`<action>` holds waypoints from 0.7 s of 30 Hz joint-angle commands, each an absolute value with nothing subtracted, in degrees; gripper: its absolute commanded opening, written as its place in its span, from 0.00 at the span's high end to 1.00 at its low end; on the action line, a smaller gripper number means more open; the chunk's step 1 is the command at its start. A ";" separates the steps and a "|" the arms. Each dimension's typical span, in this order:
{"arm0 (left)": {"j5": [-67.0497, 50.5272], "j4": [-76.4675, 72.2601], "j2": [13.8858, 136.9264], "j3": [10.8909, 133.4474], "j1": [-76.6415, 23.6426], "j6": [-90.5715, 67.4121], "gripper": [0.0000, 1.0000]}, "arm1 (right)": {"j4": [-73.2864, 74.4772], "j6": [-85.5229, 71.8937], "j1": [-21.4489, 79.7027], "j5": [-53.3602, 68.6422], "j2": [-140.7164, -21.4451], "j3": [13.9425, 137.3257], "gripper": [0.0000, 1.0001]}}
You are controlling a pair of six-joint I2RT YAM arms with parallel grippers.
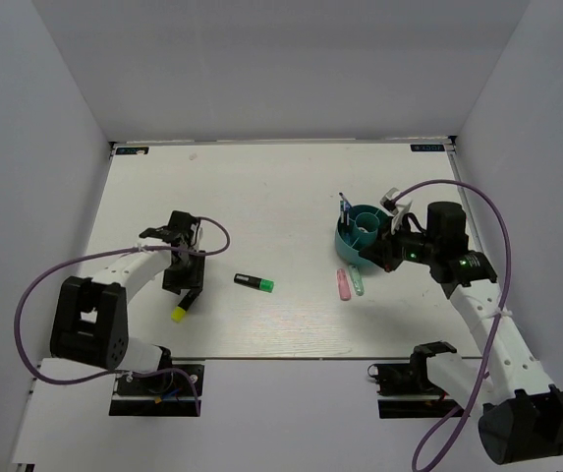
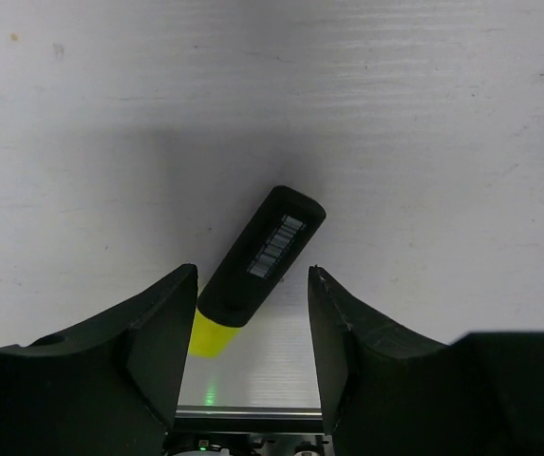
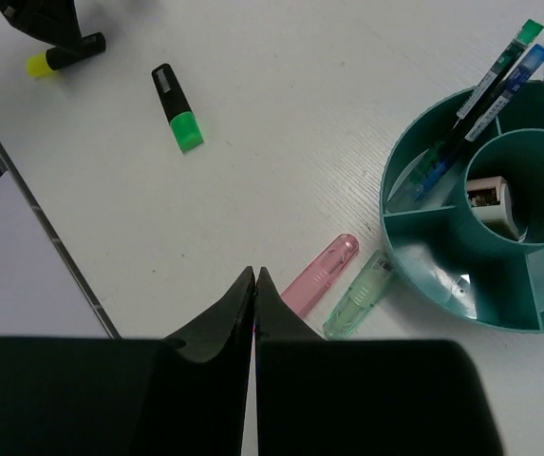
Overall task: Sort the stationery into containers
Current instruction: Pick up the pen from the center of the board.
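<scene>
Fingers on left (image 2: 158,332) spread around blocky black yellow-capped highlighter (image 2: 262,252); right fingers (image 3: 241,318) pressed together near round teal organiser (image 3: 386,195).

The table (image 1: 261,187) showed white, with a faint grain running across it. Toward its near-left corner lay a highlighter (image 2: 264,249) with a black barrel, a bright yellow cap and a white label striped like a barcode. A second highlighter (image 1: 253,283) was black too, its cap vivid green. By the right edge the organiser (image 3: 422,249) was teal all over. A white eraser (image 3: 488,195) sat in it with pens (image 3: 528,65) in blue, one topped green. Beside it were a pink marker (image 3: 319,275) and a pale green marker (image 3: 359,296). The left gripper (image 2: 253,280) and right gripper (image 3: 254,275) were black, and the cables (image 1: 487,211) purple.
</scene>
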State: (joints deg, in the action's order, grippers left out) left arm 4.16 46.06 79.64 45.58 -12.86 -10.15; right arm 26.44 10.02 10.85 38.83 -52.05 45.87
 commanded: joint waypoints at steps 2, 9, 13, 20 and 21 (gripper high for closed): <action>5.19 43.69 82.26 47.64 -13.36 -7.91 0.39 | 25.40 8.44 10.37 40.25 -50.36 46.32 0.98; 7.29 42.54 87.36 47.90 -14.06 -6.68 0.44 | 25.40 7.56 9.23 40.43 -49.84 45.97 0.98; 7.03 42.01 88.77 47.20 -14.32 -5.98 0.55 | 25.40 6.77 8.70 41.57 -49.57 46.14 0.98; 6.95 43.42 87.02 48.68 -15.46 -6.85 0.91 | 25.40 6.94 7.65 41.66 -48.96 45.62 0.94; 6.68 43.24 83.62 49.56 -15.99 -7.55 0.92 | 25.40 7.03 7.47 39.92 -48.52 45.62 0.59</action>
